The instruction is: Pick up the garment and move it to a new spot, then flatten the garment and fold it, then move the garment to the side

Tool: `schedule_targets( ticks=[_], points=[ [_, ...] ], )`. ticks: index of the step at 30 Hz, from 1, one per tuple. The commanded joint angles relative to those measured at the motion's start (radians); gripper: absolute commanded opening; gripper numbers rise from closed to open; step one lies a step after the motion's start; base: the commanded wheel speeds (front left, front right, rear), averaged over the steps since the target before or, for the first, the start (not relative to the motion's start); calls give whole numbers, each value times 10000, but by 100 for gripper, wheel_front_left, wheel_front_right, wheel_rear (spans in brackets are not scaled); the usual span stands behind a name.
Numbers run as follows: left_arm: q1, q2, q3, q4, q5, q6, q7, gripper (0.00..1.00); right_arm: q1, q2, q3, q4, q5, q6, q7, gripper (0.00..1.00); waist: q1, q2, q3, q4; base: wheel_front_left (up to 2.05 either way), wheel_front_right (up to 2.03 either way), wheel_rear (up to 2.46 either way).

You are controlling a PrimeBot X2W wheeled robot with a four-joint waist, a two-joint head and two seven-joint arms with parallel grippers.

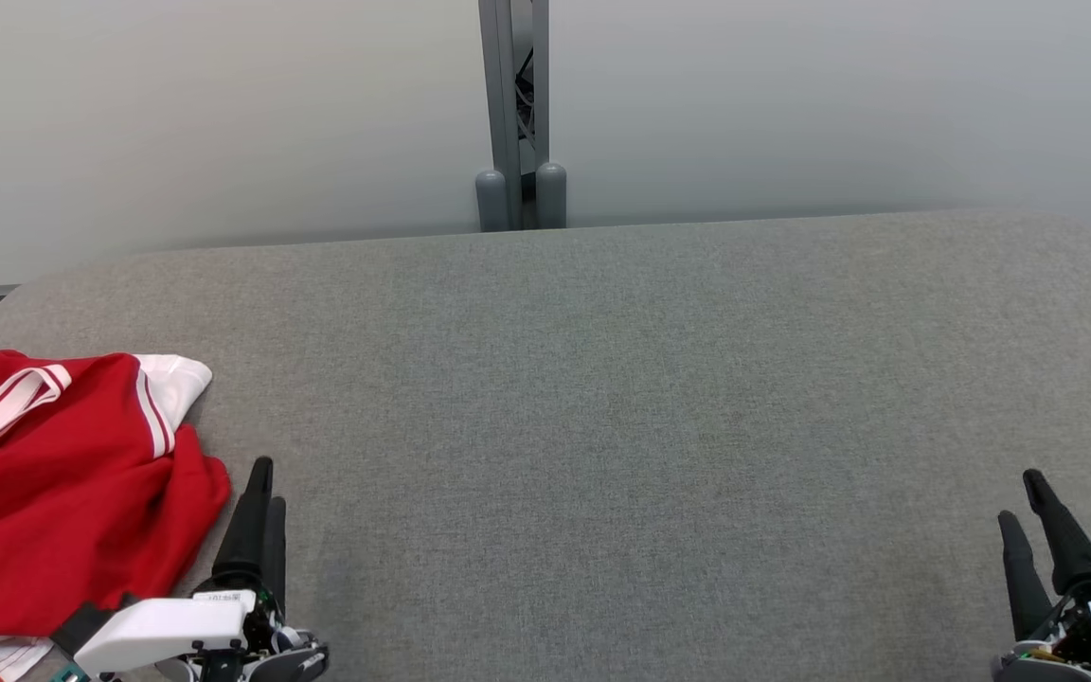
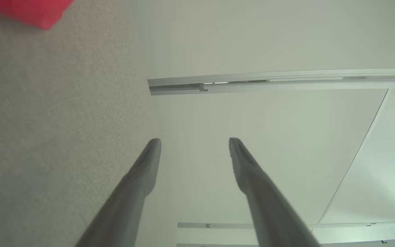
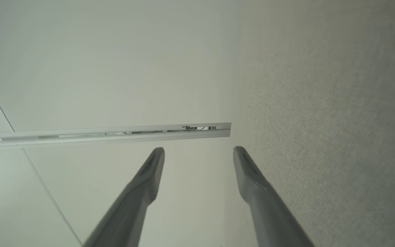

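Head view: red garment with white trim lies crumpled at the left near edge of the grey padded table. Left gripper sits just beside its right edge, open, empty. Right gripper is well apart at the far right, open too, grasping nothing.

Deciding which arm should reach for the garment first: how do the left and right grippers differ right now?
The left gripper sits beside the red garment; the right gripper is far from it, at the opposite side of the grey table. In the head view the left gripper's fingers overlap, one behind the other, while the right gripper's stand side by side. Both point toward the wall and hold nothing.
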Motion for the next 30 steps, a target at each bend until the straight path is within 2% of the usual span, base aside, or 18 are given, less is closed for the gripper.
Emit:
schedule_targets(
  ticks=[1,8,14,15,16,21,30],
  points=[
    [-220,32,-32,-224,-8,-2,-83,100,-188,-96,148,-152,-1,2,-145,100,0,0,-3,-3,0,0,0],
    [-172,44,-132,-475,168,-4,-352,100,-294,-129,683,-162,-211,3,-617,100,0,0,-7,-16,0,0,0],
    [-149,65,-107,-552,1019,-5,-525,100,-369,-157,903,-278,-1021,3,-924,100,0,0,-14,-25,0,0,0],
    [-149,66,-74,-602,1580,-5,-589,100,-383,-159,996,-351,-1552,4,-1040,100,0,0,-17,-28,0,0,0],
    [-149,66,-74,-602,1580,-5,-589,100,-383,-159,996,-351,-1552,4,-1040,100,0,0,-17,-28,0,0,0],
    [-128,65,42,-879,2898,65,-742,100,-412,-168,1325,-592,-2918,4,-1319,100,0,0,-25,-38,0,0,0],
    [9,78,-152,-1449,5265,594,-1008,100,-452,-194,1836,-948,-5424,5,-1785,100,0,0,-62,-57,0,0,0]
  ],
)
